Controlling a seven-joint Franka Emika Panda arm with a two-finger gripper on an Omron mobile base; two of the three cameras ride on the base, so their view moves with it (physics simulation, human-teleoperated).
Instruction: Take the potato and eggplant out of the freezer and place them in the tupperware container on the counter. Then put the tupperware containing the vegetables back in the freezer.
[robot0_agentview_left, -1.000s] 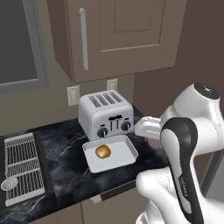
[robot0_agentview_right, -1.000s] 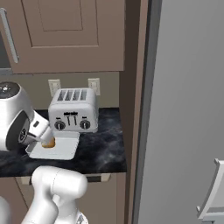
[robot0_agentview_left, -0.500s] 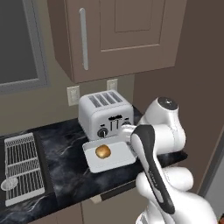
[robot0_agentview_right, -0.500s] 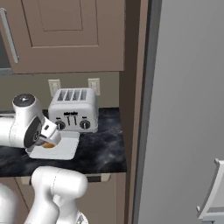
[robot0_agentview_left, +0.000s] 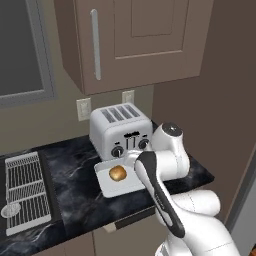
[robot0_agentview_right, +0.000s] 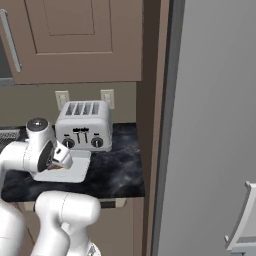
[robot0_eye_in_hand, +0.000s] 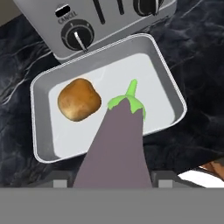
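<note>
Gripping one dull purple eggplant, the claw hovers at six o'clock over one white plastic tray holding one golden-brown potato.

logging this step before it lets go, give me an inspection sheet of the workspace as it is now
surface: black marble counter, bare around the tray.
job's things: potato in tupperware container; eggplant above it, stem toward the toaster; freezer door shut.
clutter: toaster behind the container, wire rack at far left.
end effector: shut on the eggplant, over the container.
cables: nothing seen.
surroundings: wall cabinets, two outlets.
</note>
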